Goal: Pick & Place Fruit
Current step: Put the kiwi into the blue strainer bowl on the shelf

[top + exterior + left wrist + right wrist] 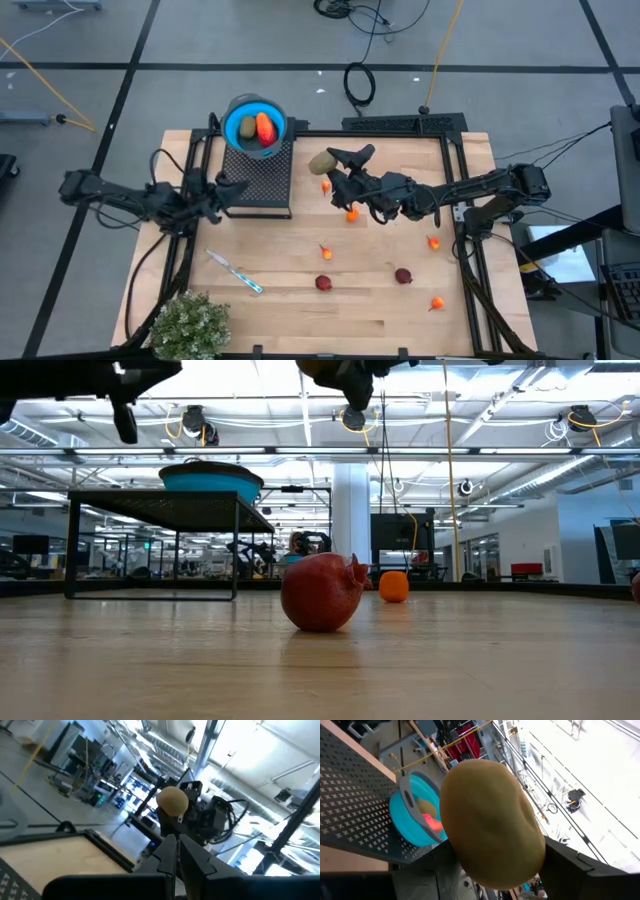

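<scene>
**Fruit held near the bowl**

Fruit: an olive-brown oval (321,162) is sitting clamped in the right gripper (330,163), held in the air just beside the blue bowl (240,128) on the black rack (262,180). The bowl is already holding an olive piece (247,127) and a red-orange piece (265,127). The left gripper (232,189) is moving pinched closed and empty on the rack's other side.
</scene>
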Controlling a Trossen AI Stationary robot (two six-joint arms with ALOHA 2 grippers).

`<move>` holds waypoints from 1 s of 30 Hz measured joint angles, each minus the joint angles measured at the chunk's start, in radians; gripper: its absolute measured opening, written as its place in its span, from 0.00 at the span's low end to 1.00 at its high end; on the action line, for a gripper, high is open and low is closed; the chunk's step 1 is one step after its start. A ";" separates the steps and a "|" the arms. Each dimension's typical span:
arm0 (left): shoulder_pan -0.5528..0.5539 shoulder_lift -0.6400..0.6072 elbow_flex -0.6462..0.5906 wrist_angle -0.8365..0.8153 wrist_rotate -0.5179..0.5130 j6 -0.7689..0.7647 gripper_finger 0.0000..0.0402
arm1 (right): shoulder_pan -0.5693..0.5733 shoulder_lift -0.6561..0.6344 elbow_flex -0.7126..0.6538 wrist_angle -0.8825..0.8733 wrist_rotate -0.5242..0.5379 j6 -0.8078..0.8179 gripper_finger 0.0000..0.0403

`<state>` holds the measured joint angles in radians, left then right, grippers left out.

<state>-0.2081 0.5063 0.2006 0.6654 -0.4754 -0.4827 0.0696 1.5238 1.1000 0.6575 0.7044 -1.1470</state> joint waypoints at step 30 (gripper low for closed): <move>0.099 0.619 0.586 -0.252 0.028 0.346 0.52 | 0.002 0.000 0.000 -0.004 0.001 0.009 0.53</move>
<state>-0.1091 1.1249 0.7870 0.4133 -0.4470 -0.1368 0.0715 1.5238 1.0998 0.6533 0.7052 -1.1381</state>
